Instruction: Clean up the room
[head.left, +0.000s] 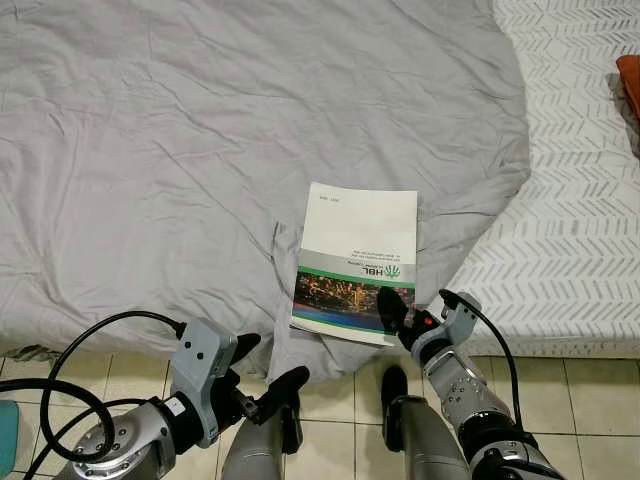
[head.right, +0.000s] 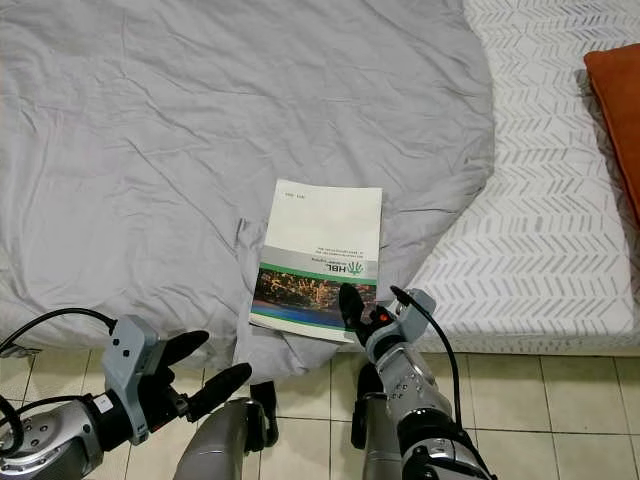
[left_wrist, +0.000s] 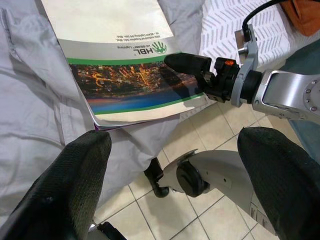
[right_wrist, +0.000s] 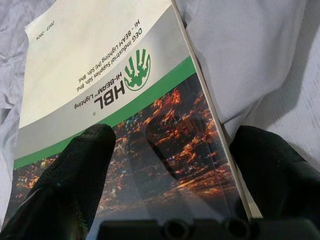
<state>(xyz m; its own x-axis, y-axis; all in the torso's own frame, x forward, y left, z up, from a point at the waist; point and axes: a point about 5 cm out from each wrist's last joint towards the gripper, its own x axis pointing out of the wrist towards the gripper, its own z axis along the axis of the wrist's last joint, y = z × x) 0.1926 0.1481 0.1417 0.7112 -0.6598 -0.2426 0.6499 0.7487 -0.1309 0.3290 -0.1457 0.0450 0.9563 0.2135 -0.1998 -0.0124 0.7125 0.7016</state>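
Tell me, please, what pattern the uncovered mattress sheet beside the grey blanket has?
White with a grey herringbone pattern, clearest on the mattress sheet in the right eye view.

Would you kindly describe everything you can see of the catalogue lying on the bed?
The catalogue is a thin, glossy softcover: cream upper cover, grey band with a green HBL handprint logo, green stripe, then a night-time city photograph. It lies flat and closed on the grey blanket at the bed's near edge, its print upside down to the robot. The open right hand straddles its near right corner, one finger over the photograph, the other off its edge.
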